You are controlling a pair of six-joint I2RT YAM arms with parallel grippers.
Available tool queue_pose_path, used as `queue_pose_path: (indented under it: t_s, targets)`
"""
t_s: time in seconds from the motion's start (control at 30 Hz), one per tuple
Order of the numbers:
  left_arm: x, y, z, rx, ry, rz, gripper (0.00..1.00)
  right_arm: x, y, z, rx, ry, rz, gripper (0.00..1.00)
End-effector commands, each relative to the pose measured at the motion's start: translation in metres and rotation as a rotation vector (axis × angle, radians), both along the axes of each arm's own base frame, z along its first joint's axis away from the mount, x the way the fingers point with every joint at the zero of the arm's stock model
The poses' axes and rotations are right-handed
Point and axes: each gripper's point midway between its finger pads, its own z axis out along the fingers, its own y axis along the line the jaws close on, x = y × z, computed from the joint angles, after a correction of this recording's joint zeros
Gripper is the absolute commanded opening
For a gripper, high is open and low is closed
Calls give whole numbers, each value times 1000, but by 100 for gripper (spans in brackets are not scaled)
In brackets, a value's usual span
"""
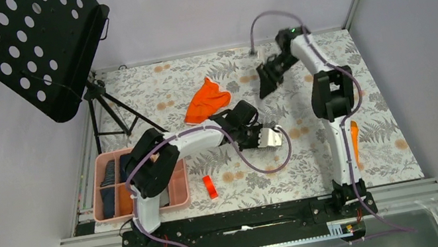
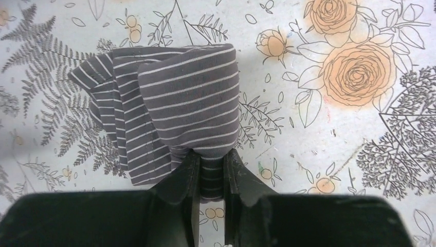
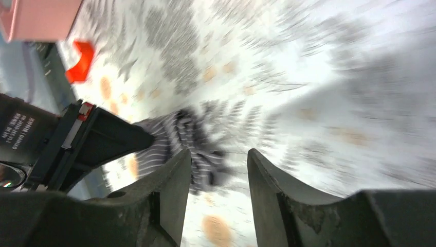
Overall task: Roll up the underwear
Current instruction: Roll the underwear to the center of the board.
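Looking from above, the left end effector [image 1: 270, 136] sits mid-counter [image 1: 389, 155], with open floral surface to its right. The orange underwear [image 1: 205, 99] lies farther back, and the pink tray [image 1: 178, 194] is at the near left edge. The right end effector [image 1: 267, 79] hangs over the far side. Left wrist: its fingers are clamped on the folded grey striped underwear [image 2: 175, 103], which rests on the counter. Right wrist, blurred: jaws apart, gripping nothing, the grey striped underwear beyond them.
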Motion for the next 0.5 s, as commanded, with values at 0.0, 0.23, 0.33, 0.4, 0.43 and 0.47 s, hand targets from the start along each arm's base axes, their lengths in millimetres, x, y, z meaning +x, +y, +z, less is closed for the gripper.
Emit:
queue_pose_path:
  t_s: [0.0, 0.23, 0.33, 0.4, 0.43, 0.47]
  targets:
    - [-49, 46, -32, 249, 260, -85, 0, 67, -50, 78, 22, -242, -120, 51]
    - [-53, 46, -19, 301, 432, -115, 0, 102, -147, 197, -5, -638, -471, 60]
    - [-52, 42, -19, 299, 531, -83, 0, 84, -194, 226, -67, -829, -645, 60]
    - [-52, 38, -19, 296, 576, -53, 0, 55, -205, 230, -165, -963, -618, 62]
    - [-52, 36, -20, 291, 594, -43, 0, 36, -206, 230, -206, -1020, -601, 66]
    - [-52, 34, -20, 286, 612, -28, 0, 17, -205, 221, -240, -1045, -597, 71]
